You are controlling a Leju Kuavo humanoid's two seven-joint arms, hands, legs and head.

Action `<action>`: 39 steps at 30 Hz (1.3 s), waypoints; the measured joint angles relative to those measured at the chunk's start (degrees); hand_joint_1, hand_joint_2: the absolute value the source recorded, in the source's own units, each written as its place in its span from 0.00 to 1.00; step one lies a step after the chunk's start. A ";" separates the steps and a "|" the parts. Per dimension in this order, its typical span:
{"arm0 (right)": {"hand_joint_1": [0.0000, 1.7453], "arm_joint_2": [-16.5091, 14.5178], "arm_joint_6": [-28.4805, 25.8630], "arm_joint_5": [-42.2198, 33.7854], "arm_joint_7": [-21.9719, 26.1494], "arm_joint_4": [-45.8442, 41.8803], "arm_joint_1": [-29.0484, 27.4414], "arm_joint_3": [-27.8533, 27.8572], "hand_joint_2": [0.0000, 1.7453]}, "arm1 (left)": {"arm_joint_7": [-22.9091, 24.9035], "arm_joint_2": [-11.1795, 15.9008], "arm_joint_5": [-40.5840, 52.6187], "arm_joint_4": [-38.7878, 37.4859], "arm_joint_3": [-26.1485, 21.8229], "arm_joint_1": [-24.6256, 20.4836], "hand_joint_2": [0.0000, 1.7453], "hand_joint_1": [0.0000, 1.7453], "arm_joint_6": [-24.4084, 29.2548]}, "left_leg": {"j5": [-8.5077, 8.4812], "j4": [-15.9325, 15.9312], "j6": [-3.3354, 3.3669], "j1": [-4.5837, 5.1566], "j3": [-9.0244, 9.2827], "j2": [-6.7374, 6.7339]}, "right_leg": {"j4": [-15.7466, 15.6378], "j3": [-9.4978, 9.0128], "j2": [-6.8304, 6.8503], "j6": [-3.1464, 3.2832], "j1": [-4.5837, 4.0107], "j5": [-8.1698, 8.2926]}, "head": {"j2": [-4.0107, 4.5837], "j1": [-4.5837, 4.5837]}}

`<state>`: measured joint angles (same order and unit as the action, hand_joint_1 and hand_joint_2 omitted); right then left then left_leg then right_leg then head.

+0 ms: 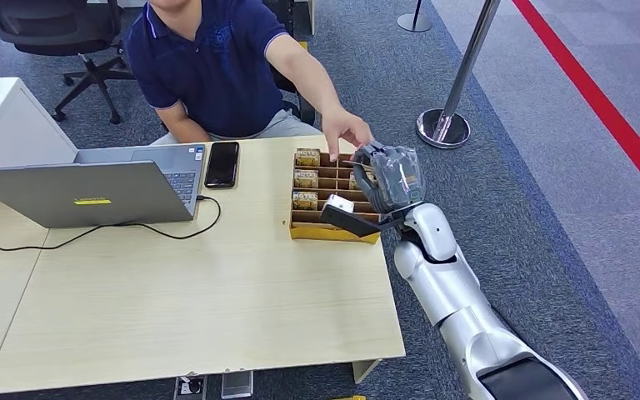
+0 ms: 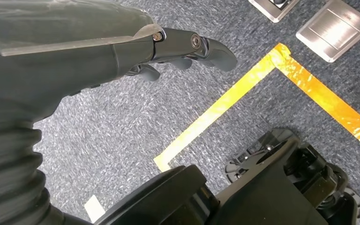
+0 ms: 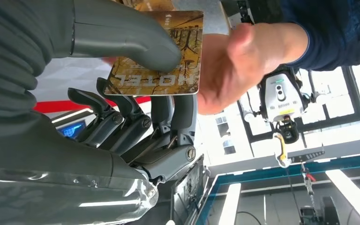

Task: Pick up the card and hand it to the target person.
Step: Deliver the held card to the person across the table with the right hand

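Holding the card (image 3: pixel 159 58) between its thick thumb and its darker fingers (image 3: pixel 178 117), the right hand (image 1: pixel 387 177) is raised over the right end of the table (image 1: pixel 217 308), just above the compartmented yellow tray (image 1: pixel 333 233) that has more cards standing in its left slots. In the right wrist view the card is brown and gold with lettering across it, and the thumb lies flat on its face while the fingers support it from behind. A person in a dark blue shirt (image 1: pixel 208 67) sits at the far side and reaches an arm across, the person's hand (image 1: pixel 346 129) close beside the robot's; in the right wrist view that hand (image 3: pixel 229 70) appears to touch the card's free edge, though I cannot tell whether it has a grip. The step in hand is the handover itself, with pickup done. Next, I judge, the thumb should lift only once the person has a firm hold, or the card may drop into the tray. The left hand (image 2: pixel 187 49) hangs low over the carpet, its fingers open and holding nothing. A laptop (image 1: pixel 92 192) and a phone (image 1: pixel 222 164) lie at the far left of the table.
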<state>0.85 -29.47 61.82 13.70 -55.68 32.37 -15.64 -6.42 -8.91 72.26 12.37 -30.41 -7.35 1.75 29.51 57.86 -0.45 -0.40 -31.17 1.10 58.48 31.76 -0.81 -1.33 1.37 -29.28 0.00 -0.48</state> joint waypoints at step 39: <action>0.00 -1.08 -1.21 -1.89 0.73 -0.15 1.52 -0.71 0.00 | 0.58 -0.10 0.40 0.00 0.79 -0.27 0.00 0.00 0.37 | 0.00 0.00 0.00 0.00 -0.01 0.01 | 0.00 0.03 0.01 0.00 0.00 0.00 | 0.00 -0.03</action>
<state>-0.22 -30.68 59.93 14.43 -55.83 33.88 -16.35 -5.84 -9.01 72.66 12.37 -29.62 -7.62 2.13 29.50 57.86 -0.46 -0.40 -31.18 1.12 58.48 31.79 -0.80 -1.33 1.37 -29.28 0.00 -0.50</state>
